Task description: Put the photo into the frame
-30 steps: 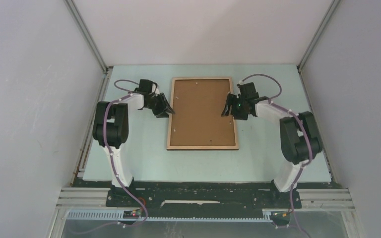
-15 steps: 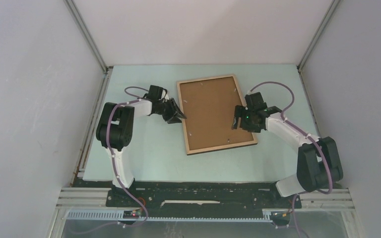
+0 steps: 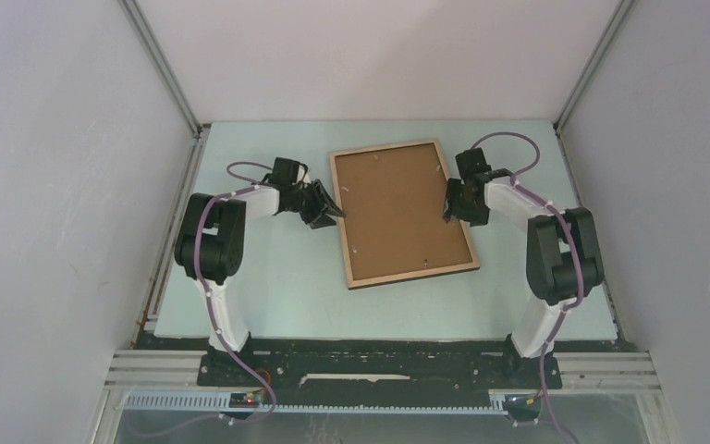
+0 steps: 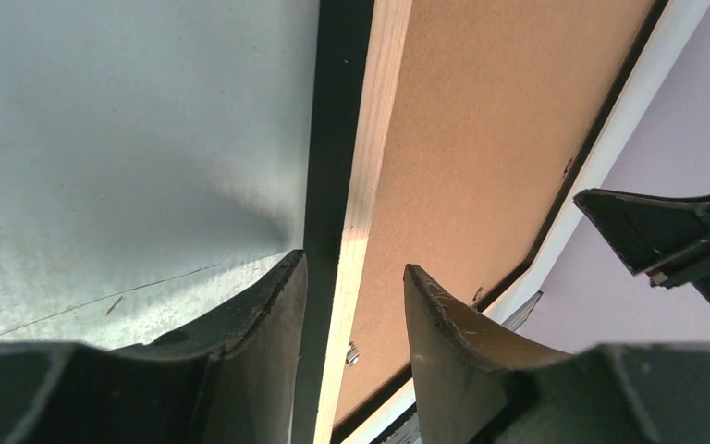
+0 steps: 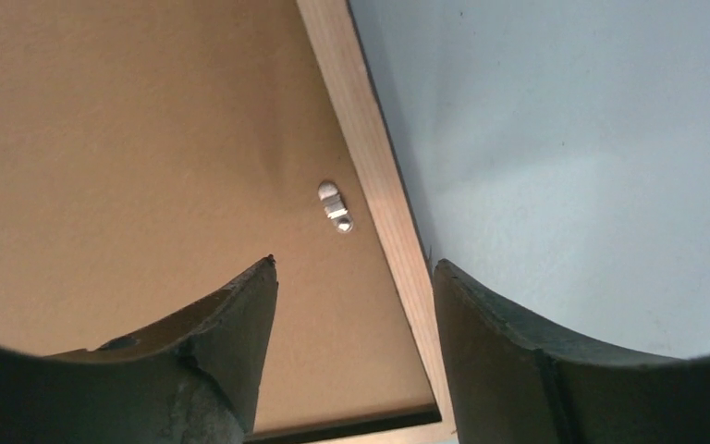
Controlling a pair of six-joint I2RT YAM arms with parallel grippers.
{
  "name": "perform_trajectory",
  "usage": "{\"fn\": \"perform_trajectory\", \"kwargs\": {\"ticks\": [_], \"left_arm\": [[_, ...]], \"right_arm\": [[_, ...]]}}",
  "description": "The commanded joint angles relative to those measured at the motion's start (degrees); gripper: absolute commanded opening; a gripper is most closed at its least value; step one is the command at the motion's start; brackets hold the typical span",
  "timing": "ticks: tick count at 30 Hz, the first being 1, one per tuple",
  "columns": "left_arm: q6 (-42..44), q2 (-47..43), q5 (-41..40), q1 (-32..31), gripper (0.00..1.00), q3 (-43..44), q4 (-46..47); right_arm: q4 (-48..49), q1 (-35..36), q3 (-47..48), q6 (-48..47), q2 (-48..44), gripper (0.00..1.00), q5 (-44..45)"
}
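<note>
The frame [image 3: 413, 273] is lying back-up and skewed on the table [image 3: 268, 277], with the brown backing board [image 3: 397, 208] filling it. The photo is not showing in any view, so whether it is sitting under the board cannot be told. The left gripper [image 4: 351, 268] is sitting at the frame's left rim, jaws about half apart and straddling the rim with a gap on the board side, so nothing is clamped. The right gripper [image 5: 356, 268] is hovering over the frame's right rim, jaws wide apart, one finger above the board and one above the table, holding nothing. Likely risks: the frame is lying loose, so a push on one rim alone is probably going to spin or slide it further. A pinch on the left rim could tip it and let the pane shift. The metal tab [image 5: 335, 205] just inside the frame's right rim is small, so a fingertip could be missing it and scraping the board. Standing in the way: the board and its tabs are covering the frame's opening. Nothing else is lying beside the frame.
</note>
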Motion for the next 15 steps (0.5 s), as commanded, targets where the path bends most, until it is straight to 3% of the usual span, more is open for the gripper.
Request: {"fn": "perform_trajectory", "kwargs": {"ticks": [1, 10, 15], "left_arm": [[-1.2, -3.3, 1.0, 0.3, 0.49, -1.2, 1.5], [-1.6, -3.1, 1.5, 0.3, 0.49, -1.3, 2.1], [-1.4, -3.2, 1.6, 0.3, 0.48, -1.2, 2.1]], "right_arm": [[-0.6, 0.1, 3.2, -2.1, 2.6, 0.68, 3.0], [0.8, -0.6, 4.0, -1.9, 5.6, 0.66, 1.8], [1.0, -0.6, 4.6, -1.4, 6.5, 0.59, 1.8]]}}
